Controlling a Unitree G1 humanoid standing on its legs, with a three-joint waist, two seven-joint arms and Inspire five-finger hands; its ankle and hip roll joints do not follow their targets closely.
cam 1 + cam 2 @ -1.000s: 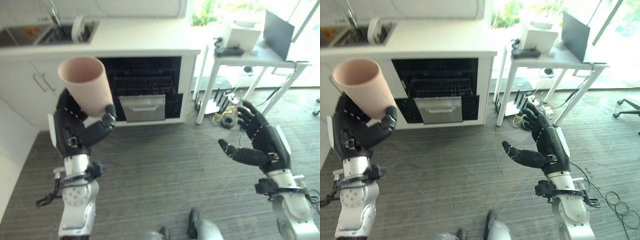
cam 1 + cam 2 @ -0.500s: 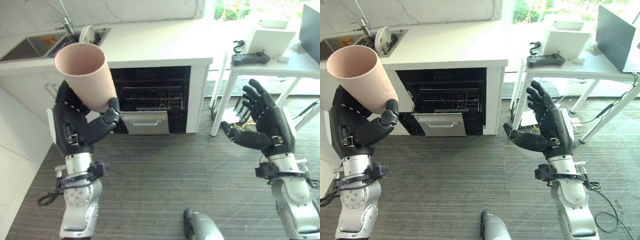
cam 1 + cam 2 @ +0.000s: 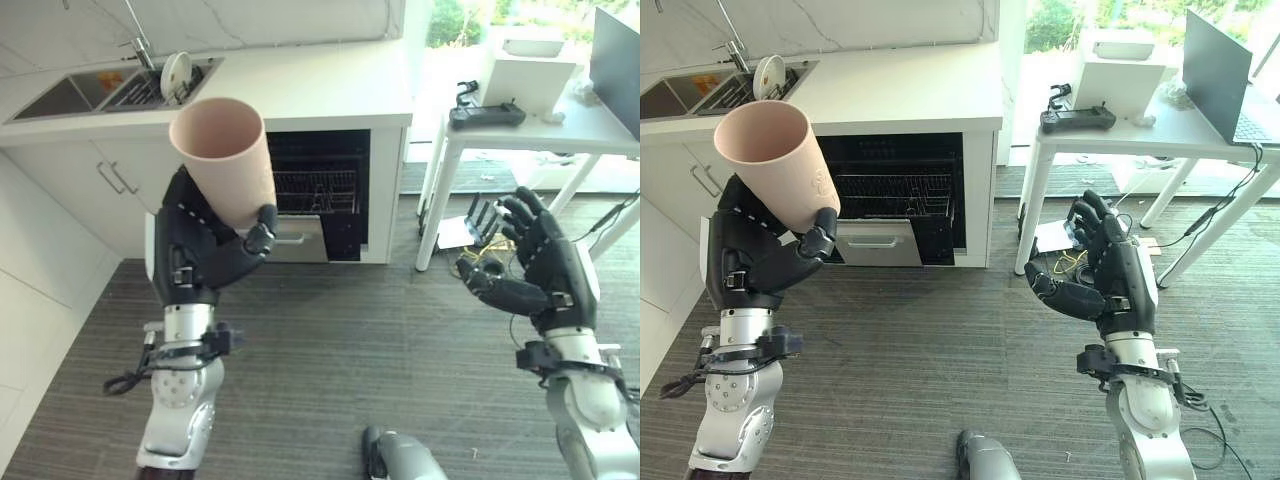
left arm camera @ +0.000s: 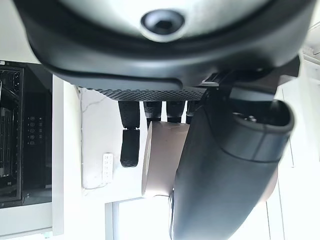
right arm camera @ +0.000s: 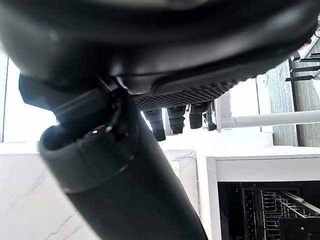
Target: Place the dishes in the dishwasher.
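On the left, raised in front of the counter [image 3: 910, 95], my left hand [image 3: 200, 255] has its fingers and thumb wrapped round the lower part of a pink cup [image 3: 225, 160], held mouth-up and tilted a little to the left. Beyond it, under the counter, I see the dishwasher [image 3: 905, 195] standing open with its wire rack [image 3: 890, 190] inside. Far left, a white plate [image 3: 175, 72] stands on edge in the sink [image 3: 100, 90]. On the right, my right hand [image 3: 1105, 275] hangs empty above the floor, fingers spread and relaxed, near the white table [image 3: 1140, 125].
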